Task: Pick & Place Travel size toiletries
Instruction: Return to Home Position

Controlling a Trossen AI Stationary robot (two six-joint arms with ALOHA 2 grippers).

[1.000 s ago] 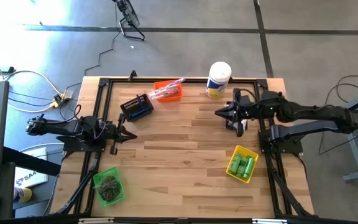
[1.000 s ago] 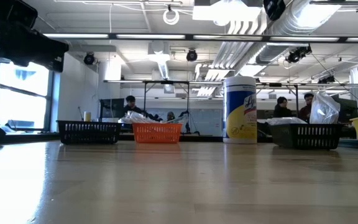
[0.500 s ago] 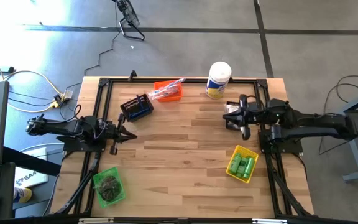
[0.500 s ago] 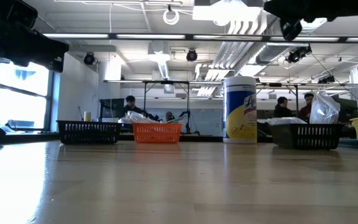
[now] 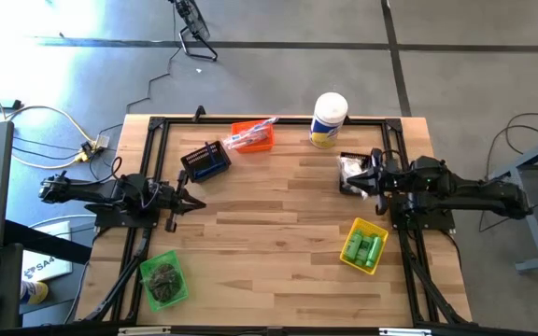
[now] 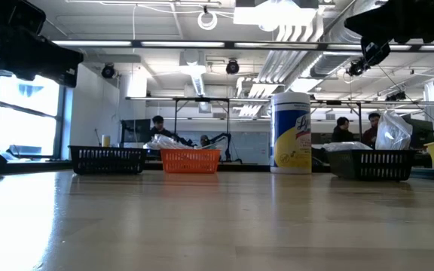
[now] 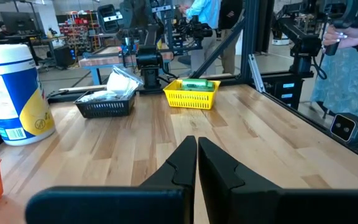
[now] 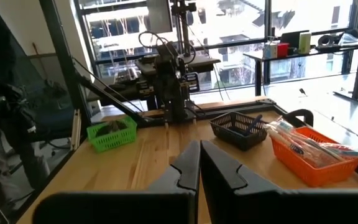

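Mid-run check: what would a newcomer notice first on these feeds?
The tall yellow-labelled white canister stands at the far edge of the table, the orange bin to its left. The yellow bin of green bottles sits near right, the green bin near left. The left end effector is shut at the left side, the right end effector shut by the right black bin.

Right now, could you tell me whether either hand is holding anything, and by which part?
Nothing is held. The left hand and the right hand are both shut, with nothing between their fingers.
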